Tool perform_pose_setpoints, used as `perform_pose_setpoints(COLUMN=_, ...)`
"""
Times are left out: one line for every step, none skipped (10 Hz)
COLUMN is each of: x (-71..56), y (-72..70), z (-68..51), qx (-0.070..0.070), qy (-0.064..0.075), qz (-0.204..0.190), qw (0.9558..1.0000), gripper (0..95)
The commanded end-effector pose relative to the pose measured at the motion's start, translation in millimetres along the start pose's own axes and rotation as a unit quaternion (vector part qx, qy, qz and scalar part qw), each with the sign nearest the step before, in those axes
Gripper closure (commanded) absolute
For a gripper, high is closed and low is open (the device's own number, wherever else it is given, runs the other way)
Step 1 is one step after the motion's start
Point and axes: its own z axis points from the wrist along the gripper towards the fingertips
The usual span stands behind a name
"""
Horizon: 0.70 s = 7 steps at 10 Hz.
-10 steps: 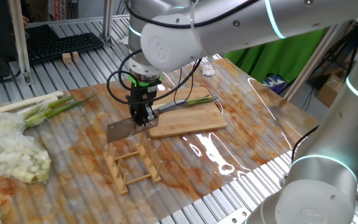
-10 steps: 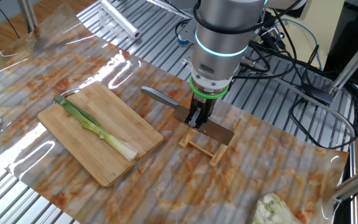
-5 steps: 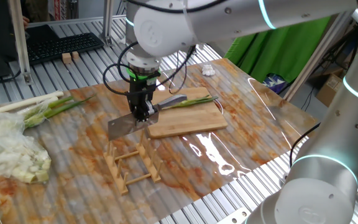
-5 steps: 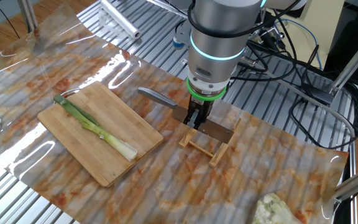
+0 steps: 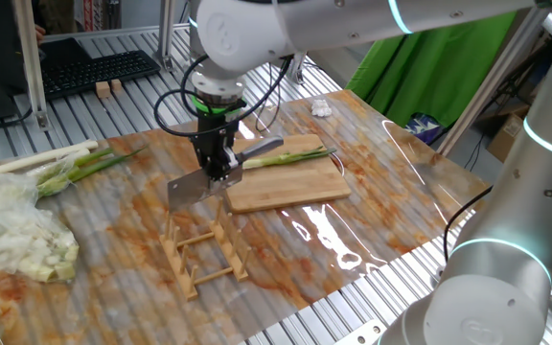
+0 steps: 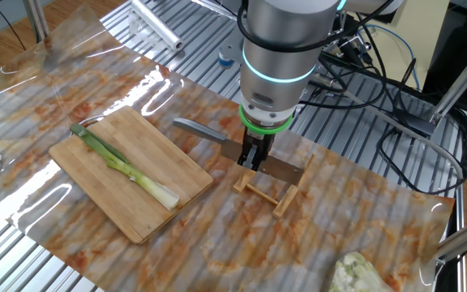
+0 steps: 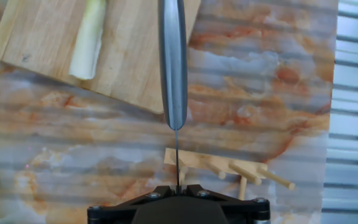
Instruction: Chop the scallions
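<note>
The knife [image 6: 242,148] is clenched in the jaws and has been lifted clear of the wooden rack [image 6: 267,191] just below them. The scallion [image 6: 126,167] lies uncut on the cutting board [image 6: 96,154], beyond the handle; chopping has not begun.

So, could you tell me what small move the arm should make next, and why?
Probably carry the knife sideways over the cutting board. The gripper is shut on its blade just above the wooden rack, while the scallion lies whole and uncut on the board.
</note>
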Motion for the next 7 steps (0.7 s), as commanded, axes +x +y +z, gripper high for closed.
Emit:
perform_pose_setpoints(x=-6.9, y=0.4, z=-6.3, qx=0.004, qy=-0.011, qz=-0.099, qw=0.995, gripper=95.0)
perform_pose_setpoints(x=-10.1, y=0.2, z=-8.2, qx=0.004, qy=-0.01, qz=-0.116, qw=0.9932, gripper=95.0)
perform_pose_setpoints(x=-15.8, y=-0.2, z=-10.5, qx=0.003, qy=-0.009, qz=-0.144, qw=0.9895, gripper=95.0)
perform_pose_setpoints(x=-24.1, y=0.9, z=-12.4, qx=0.003, qy=-0.007, qz=-0.187, qw=0.9823, gripper=95.0)
perform_pose_setpoints(x=-32.1, y=2.7, z=-12.8, qx=0.003, qy=-0.006, qz=-0.224, qw=0.9745, gripper=95.0)
perform_pose_setpoints(x=-41.3, y=5.5, z=-12.4, qx=0.002, qy=-0.006, qz=-0.261, qw=0.9652, gripper=95.0)
perform_pose_setpoints(x=-50.4, y=8.7, z=-11.4, qx=0.0, qy=-0.009, qz=-0.296, qw=0.955, gripper=95.0)
